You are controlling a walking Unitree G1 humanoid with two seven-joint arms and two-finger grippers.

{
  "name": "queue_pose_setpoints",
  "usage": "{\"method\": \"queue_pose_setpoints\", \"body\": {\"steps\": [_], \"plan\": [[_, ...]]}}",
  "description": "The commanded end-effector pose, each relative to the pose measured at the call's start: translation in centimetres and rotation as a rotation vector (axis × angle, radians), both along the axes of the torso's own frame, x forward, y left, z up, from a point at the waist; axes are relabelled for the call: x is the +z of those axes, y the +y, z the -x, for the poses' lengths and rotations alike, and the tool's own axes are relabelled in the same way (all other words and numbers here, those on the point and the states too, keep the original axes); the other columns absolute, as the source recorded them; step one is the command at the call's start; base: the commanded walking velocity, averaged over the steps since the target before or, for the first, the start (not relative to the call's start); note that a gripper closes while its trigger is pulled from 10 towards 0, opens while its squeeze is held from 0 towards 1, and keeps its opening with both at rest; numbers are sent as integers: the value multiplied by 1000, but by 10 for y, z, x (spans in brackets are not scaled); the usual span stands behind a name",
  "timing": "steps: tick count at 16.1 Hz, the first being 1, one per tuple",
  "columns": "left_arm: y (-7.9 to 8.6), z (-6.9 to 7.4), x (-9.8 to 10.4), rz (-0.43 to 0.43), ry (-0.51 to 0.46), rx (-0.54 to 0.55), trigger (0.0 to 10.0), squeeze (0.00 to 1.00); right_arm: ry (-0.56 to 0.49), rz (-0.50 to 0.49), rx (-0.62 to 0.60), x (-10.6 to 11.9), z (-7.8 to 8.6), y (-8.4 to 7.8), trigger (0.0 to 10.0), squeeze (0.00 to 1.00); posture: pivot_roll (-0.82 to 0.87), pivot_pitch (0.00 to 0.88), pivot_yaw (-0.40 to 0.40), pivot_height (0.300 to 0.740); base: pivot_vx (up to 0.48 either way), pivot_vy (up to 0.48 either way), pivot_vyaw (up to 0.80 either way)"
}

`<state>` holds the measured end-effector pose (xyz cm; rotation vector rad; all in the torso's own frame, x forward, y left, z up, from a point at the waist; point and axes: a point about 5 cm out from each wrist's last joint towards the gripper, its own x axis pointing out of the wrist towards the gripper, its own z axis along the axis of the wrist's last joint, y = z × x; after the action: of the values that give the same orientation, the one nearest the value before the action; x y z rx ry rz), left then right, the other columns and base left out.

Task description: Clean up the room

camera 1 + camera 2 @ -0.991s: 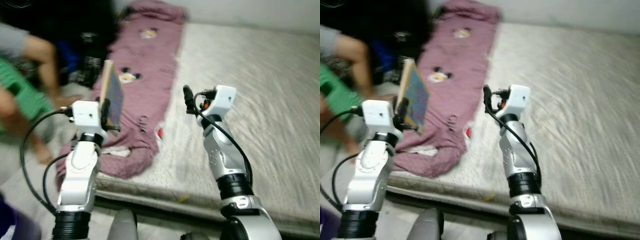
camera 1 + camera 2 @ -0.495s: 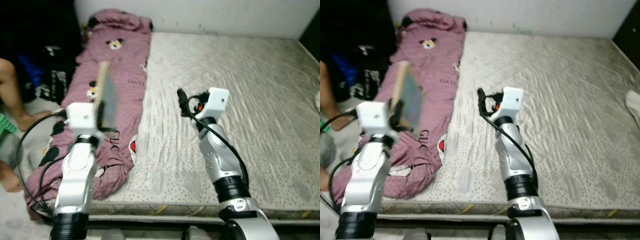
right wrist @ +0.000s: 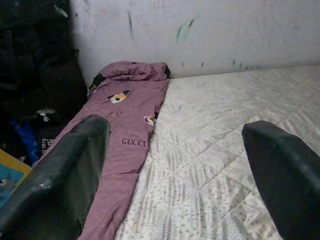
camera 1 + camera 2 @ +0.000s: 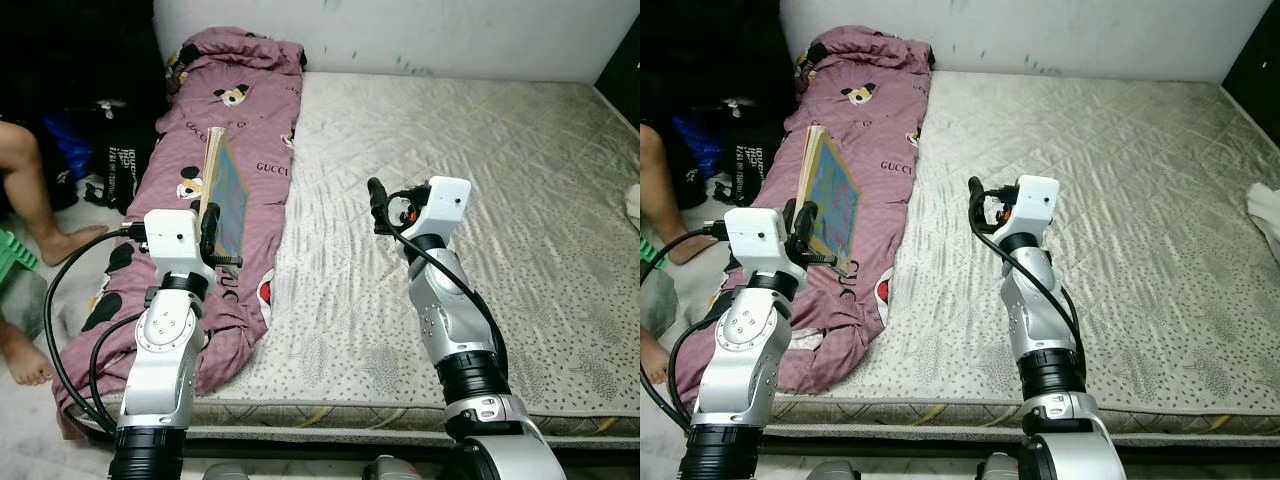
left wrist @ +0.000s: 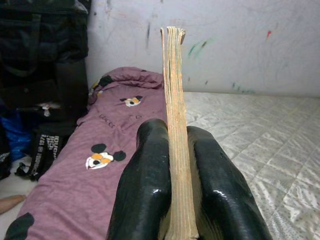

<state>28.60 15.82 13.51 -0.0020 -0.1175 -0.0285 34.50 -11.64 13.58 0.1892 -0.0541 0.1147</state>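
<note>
Swung back square to the mattress, I carry the book edge-up, clamped in my left gripper, leaving my right gripper spread wide and free.

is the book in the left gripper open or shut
Shut: the book stands on edge, pages pressed together between the left gripper's fingers.

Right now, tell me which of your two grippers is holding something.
The left gripper: its fingers are clamped on the book, held upright on edge above the purple blanket. The right gripper is open and holds nothing, above the mattress.
</note>
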Motion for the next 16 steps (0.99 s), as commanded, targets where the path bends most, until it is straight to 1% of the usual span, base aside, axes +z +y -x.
{"method": "queue_pose_setpoints", "body": {"steps": [1, 2, 4, 6, 9, 11, 14, 15, 16], "plan": [[0, -1, 3, -2, -19, -5, 10000, 0, -4, 12, 22, 1, -1, 4, 10000, 0, -35, 0, -6, 740, 0, 0, 0], [-1, -1, 3, -1, -17, -8, 10000, 0, -22, 25, 27, 2, 1, 4, 10000, 0, -33, 0, -8, 740, 0, 0, 0], [-3, -1, 3, 4, -14, -17, 10000, 0, -5, 41, 3, 1, -2, 0, 10000, 0, -32, 0, -10, 740, 0, 0, 0], [-4, -1, 2, 11, -11, -22, 10000, 0, -12, 46, 0, 3, -4, 0, 10000, 0, -32, 0, -10, 740, 0, 0, 0], [-3, -2, 0, 19, -8, -13, 10000, 0, 0, 15, -16, 3, -5, -1, 10000, 0, -33, 0, -16, 740, 0, 0, 0], [-4, -2, 0, 22, -7, -20, 10000, 0, 9, 2, -2, 2, -5, 1, 10000, 0, -32, 0, -19, 740, 0, 0, -800], [-5, -2, 0, 34, -9, -27, 10000, 0, -17, -1, 12, 6, -6, 4, 10000, 0, -33, 0, -21, 740, 0, 0, -800], [-5, -2, 0, 34, -10, -27, 10000, 0, -16, 0, 12, 6, -6, 4, 10000, 0, -33, 0, -21, 740, 0, 0, -531], [-6, -2, 1, 31, -13, -27, 10000, 0, -15, 4, 14, 6, -6, 4, 10000, 0, -33, 0, -23, 740, 0, 0, 0]]}}
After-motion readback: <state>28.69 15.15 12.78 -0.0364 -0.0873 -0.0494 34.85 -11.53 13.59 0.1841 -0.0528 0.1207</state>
